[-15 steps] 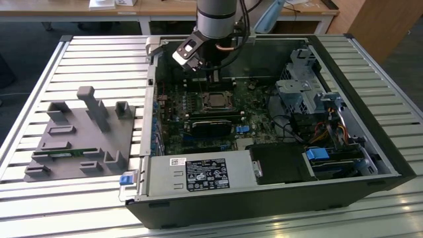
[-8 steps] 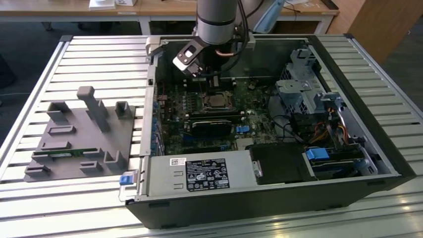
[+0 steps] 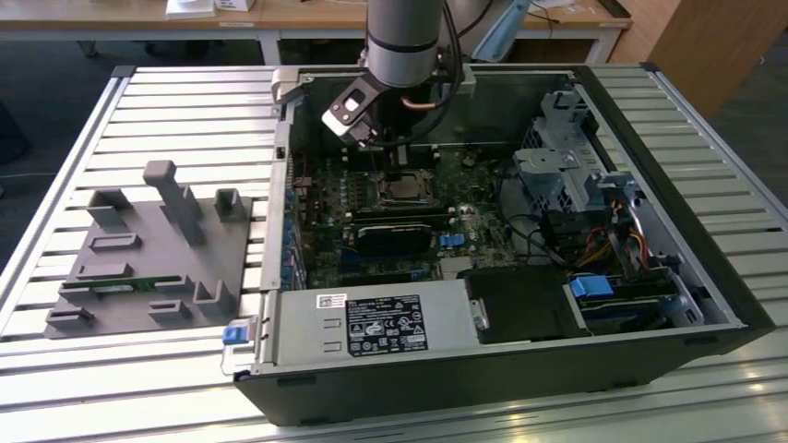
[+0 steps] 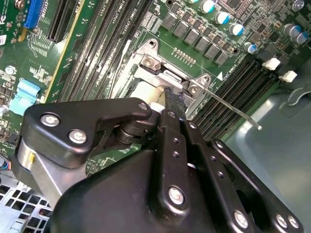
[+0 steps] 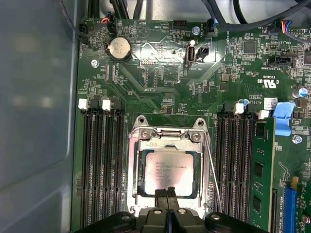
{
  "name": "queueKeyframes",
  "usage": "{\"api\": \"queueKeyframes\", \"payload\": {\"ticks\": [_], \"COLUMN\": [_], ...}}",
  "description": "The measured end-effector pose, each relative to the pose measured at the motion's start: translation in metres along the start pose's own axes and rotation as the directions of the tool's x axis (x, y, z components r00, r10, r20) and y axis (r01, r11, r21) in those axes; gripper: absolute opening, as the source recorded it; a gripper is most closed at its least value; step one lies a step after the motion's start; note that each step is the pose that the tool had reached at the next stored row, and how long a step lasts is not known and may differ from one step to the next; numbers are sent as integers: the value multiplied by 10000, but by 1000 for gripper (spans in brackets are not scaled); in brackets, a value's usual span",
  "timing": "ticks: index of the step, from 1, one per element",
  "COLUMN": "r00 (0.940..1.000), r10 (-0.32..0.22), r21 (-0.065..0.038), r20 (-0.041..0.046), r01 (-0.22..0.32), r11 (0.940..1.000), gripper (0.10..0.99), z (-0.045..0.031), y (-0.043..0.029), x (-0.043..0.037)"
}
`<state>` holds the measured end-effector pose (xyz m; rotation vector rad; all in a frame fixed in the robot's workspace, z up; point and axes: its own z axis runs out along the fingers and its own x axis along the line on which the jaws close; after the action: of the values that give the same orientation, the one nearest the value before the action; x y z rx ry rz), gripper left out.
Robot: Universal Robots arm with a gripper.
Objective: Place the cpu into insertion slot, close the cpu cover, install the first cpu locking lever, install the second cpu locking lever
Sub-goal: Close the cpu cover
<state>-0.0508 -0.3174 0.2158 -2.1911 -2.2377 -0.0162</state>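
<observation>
Gripper (image 5: 167,194), fingers pressed together on nothing, tip at the edge of the cpu cover (image 5: 133,170), which lies flat around the cpu (image 5: 167,171) seated in its window; just beside the cover, the thin springy locking lever (image 5: 213,170) is judged best caught near its free end

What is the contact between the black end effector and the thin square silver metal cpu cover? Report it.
Cannot tell. In the first wrist view the shut end effector overlaps the edge of the cpu cover; no gap or contact shows plainly.
</observation>
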Motion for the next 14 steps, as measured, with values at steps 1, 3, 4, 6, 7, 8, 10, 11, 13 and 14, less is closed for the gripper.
{"api": "queueKeyframes", "payload": {"ticks": [1, 3, 4, 6, 7, 8, 10, 11, 13, 14], "r00": [10000, 10000, 10000, 10000, 10000, 10000, 10000, 10000, 10000, 10000], "r10": [0, 0, -1, -1, 1, 0, -2, 0, 0, 0], "r21": [2, 5, 6, 6, 5, 5, 9, 9, 12, 18], "r20": [0, 1, 1, 0, -1, -2, 0, 0, -1, 0], "r01": [0, 0, 1, 1, -1, 0, 2, 0, 0, 0], "r11": [10000, 10000, 10000, 10000, 10000, 10000, 10000, 10000, 10000, 10000], "gripper": [118, 118, 118, 118, 118, 118, 118, 118, 118, 118], "z": [3, 8, 11, 17, 21, 27, 51, 68, 97, 107], "y": [0, -1, -1, -3, -6, -6, -7, -8, -9, -10], "x": [0, 0, 0, 0, 0, 0, -1, -1, -1, -1]}}
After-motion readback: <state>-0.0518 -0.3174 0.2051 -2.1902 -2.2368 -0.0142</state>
